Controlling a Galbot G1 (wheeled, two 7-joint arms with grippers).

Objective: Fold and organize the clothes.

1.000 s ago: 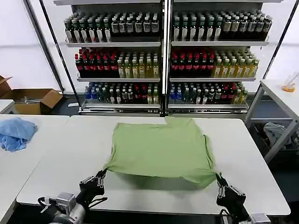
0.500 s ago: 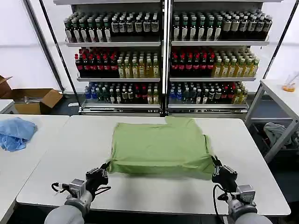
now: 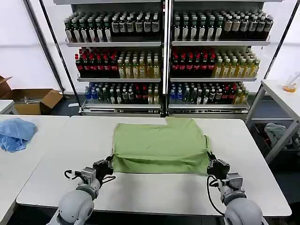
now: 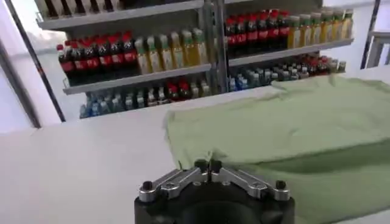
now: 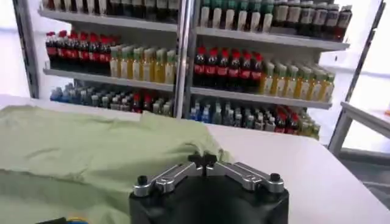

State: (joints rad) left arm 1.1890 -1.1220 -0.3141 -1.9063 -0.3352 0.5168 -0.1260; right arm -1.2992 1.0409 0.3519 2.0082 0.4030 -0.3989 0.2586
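Soft light green shirt [image 3: 161, 145] lies on white table [image 3: 56, 159], centred toward far edge, near hem doubled into thick rounded fold. Print and buttons hidden; back faces up. Left gripper [image 3: 106, 165] low over table, fingertips pinched together on fold's left corner. Right gripper [image 3: 211, 165] likewise clenched on right corner. Crumpled light blue cloth [image 3: 15, 133] on neighbouring table at left.

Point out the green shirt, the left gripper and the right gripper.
Shirt [image 3: 159, 143], head view, middle of the folded fabric.
Left gripper [image 3: 109, 163], head view, fingertips shut on the shirt's corner.
Right gripper [image 3: 209, 161], head view, fingertips shut on the opposite corner.
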